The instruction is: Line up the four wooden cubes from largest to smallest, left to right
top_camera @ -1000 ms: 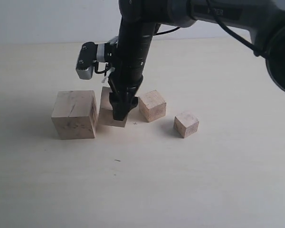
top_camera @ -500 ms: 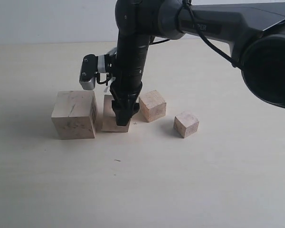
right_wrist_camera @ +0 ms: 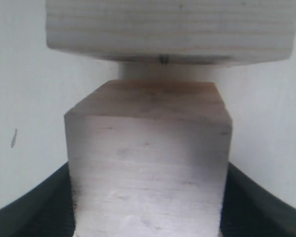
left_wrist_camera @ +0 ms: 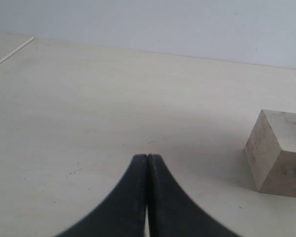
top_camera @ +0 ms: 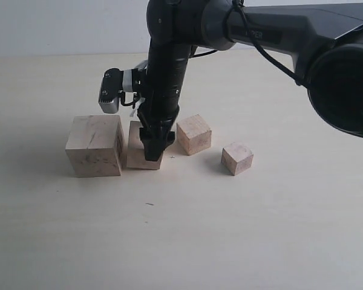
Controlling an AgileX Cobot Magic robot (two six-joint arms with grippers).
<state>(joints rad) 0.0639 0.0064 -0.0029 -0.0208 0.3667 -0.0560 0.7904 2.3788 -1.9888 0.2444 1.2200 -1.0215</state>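
Four pale wooden cubes stand in a row on the table. From left to right they are the largest cube (top_camera: 94,145) with dark smudges, the second cube (top_camera: 135,152), the third cube (top_camera: 193,134) and the smallest cube (top_camera: 237,158). My right gripper (top_camera: 152,154) comes down from above and is shut on the second cube (right_wrist_camera: 148,168), its dark fingers (right_wrist_camera: 34,210) on either side. This cube sits close beside the largest cube (right_wrist_camera: 167,27). My left gripper (left_wrist_camera: 147,159) is shut on nothing, high over bare table, with a smudged cube (left_wrist_camera: 278,153) off to one side.
The pale tabletop (top_camera: 187,235) stretches wide in front of the row, with small dark specks (top_camera: 149,204) on it. The right arm's bulky black links (top_camera: 327,54) hang over the back right. A white wall (top_camera: 48,24) closes the far side.
The right gripper has shifted the second cube leftward, closer to the largest cube. The other three cubes have not moved.
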